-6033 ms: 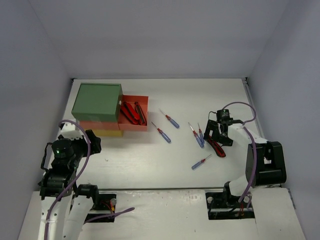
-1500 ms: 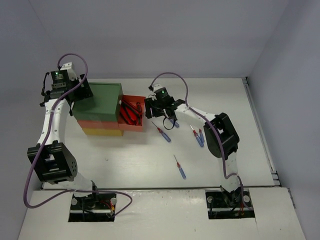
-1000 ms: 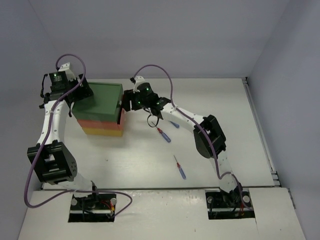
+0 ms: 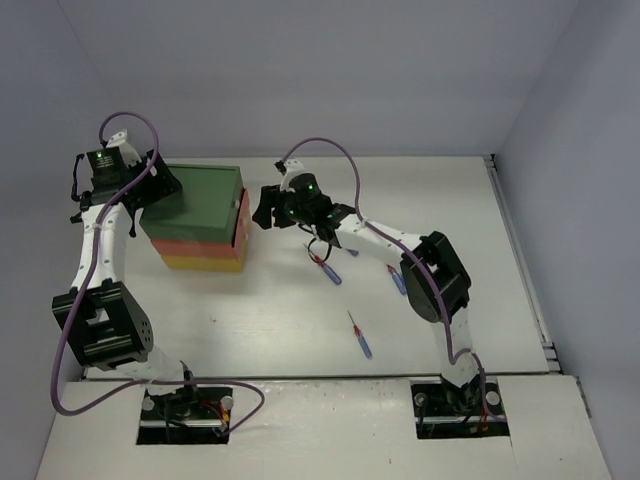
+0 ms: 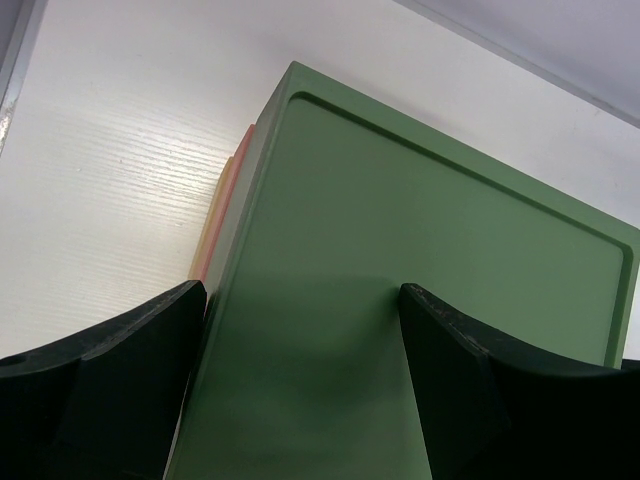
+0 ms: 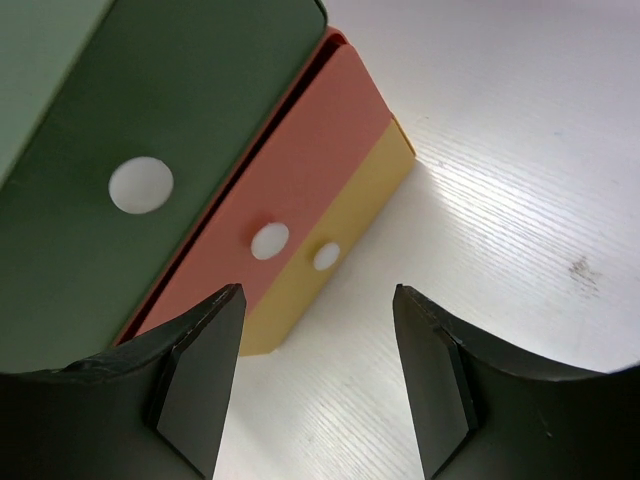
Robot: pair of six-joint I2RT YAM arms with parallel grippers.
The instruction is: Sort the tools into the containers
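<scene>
The cabinet stands at the back left, with a green top drawer (image 4: 195, 198), an orange-red middle drawer (image 4: 200, 245) and a yellow bottom drawer (image 4: 205, 264). The drawers are pushed in, the middle one not quite fully. My left gripper (image 4: 152, 190) is open, its fingers (image 5: 100, 390) straddling the green top (image 5: 420, 260) at its far left corner. My right gripper (image 4: 264, 208) is open and empty, just off the drawer fronts. The right wrist view shows the green (image 6: 140, 120), orange-red (image 6: 300, 180) and yellow (image 6: 345, 225) fronts with white knobs. Blue-and-red screwdrivers lie on the table (image 4: 328, 270) (image 4: 360, 335) (image 4: 397, 278). Pliers and knives are hidden.
The white table (image 4: 250, 320) is walled by grey panels on the left, back and right. The right arm's cable (image 4: 330, 160) loops above the table behind the screwdrivers. The arm bases sit at the near edge.
The orange-red drawer, open with red-and-black knives 1.5 s ago, is now almost shut. My right gripper has drawn back slightly to the right of its front. My left gripper stays on the cabinet.
</scene>
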